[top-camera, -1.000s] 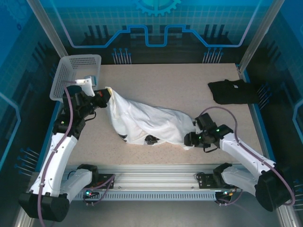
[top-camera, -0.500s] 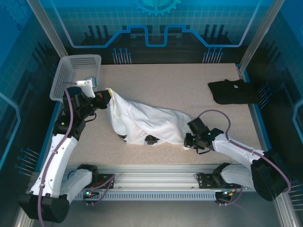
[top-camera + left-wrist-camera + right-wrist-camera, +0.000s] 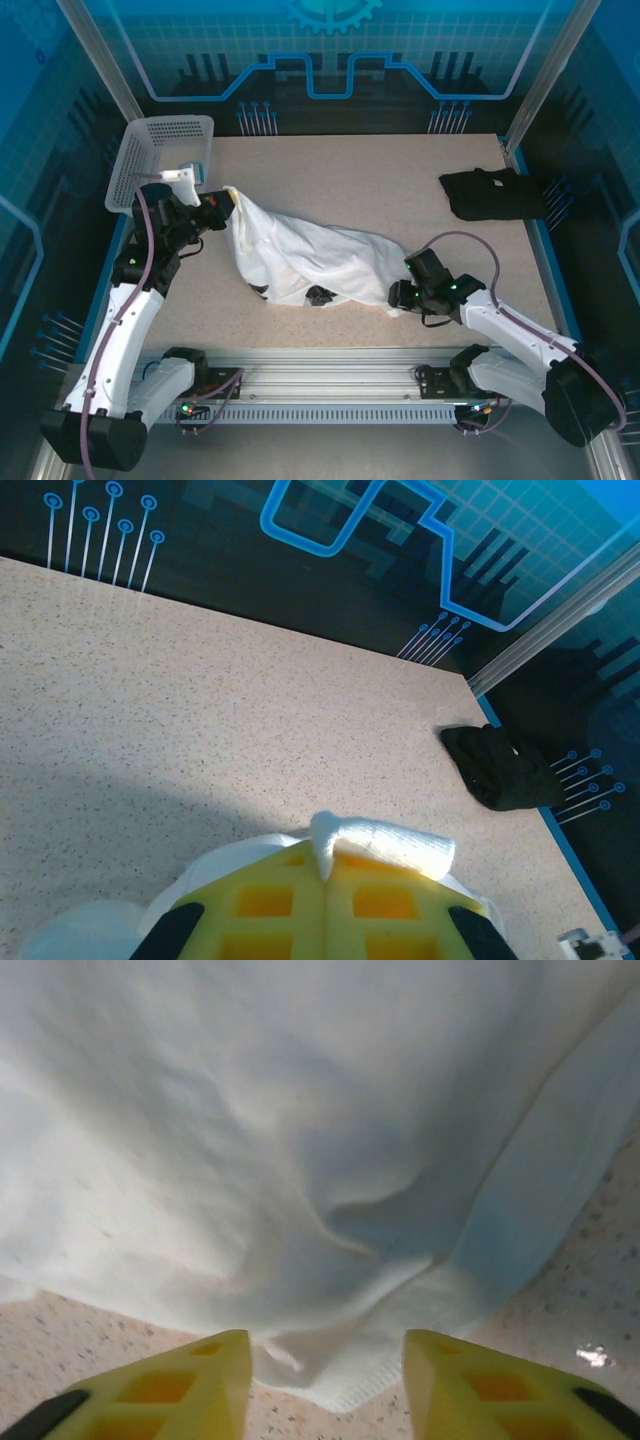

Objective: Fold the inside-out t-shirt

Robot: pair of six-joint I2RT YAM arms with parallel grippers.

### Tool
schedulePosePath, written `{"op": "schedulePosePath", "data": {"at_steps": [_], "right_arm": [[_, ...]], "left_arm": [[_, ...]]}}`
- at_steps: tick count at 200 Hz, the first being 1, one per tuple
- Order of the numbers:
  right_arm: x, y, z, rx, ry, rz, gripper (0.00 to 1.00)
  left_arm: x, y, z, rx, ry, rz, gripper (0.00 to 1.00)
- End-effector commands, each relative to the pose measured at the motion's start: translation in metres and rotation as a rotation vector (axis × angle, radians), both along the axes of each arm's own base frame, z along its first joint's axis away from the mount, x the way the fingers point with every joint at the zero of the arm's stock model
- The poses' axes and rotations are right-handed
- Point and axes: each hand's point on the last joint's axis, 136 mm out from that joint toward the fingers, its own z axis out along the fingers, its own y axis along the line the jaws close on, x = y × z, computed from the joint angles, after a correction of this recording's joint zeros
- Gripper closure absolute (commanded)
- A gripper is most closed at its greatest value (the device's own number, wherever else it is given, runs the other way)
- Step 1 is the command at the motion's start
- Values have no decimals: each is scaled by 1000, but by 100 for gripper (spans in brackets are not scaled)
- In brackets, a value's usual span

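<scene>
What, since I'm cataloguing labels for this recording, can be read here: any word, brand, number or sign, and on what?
No readable text anywhere.
Backdrop: blue circuit lines and a gear graphic, no words or numbers.
T-shirt: a dark patch at its near edge, too small to read.
Black garment: no print visible.

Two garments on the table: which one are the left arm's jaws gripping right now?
The wrinkled white t-shirt, its edge pinched in the left arm's shut jaws; the black folded garment lies untouched at the far right.
</scene>
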Motion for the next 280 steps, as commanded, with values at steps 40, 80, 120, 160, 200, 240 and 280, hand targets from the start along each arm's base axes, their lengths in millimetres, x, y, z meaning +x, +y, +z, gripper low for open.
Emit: {"op": "schedulePosePath", "data": {"at_steps": [40, 80, 120, 160, 200, 240, 280], "right_arm": [[-5, 8, -24, -46, 72, 31, 84], [12, -12, 39, -116, -92, 54, 100], [35, -22, 154, -73, -334, 151, 100], [50, -34, 256, -113, -546, 247, 100], [64, -19, 281, -34, -570, 356, 100], [66, 19, 296, 252, -588, 515, 100], [76, 34, 301, 420, -589, 545, 100]], "left_arm": [[0, 0, 10, -23, -40, -10, 100], [-1, 4, 14, -23, -36, 10, 100], [-4, 23, 36, -64, -29, 82, 100], [-4, 56, 69, -144, -44, 191, 100], [11, 60, 56, -176, 20, 185, 100], [20, 60, 14, -148, 135, 171, 100], [29, 72, -13, -113, 192, 229, 100]]}}
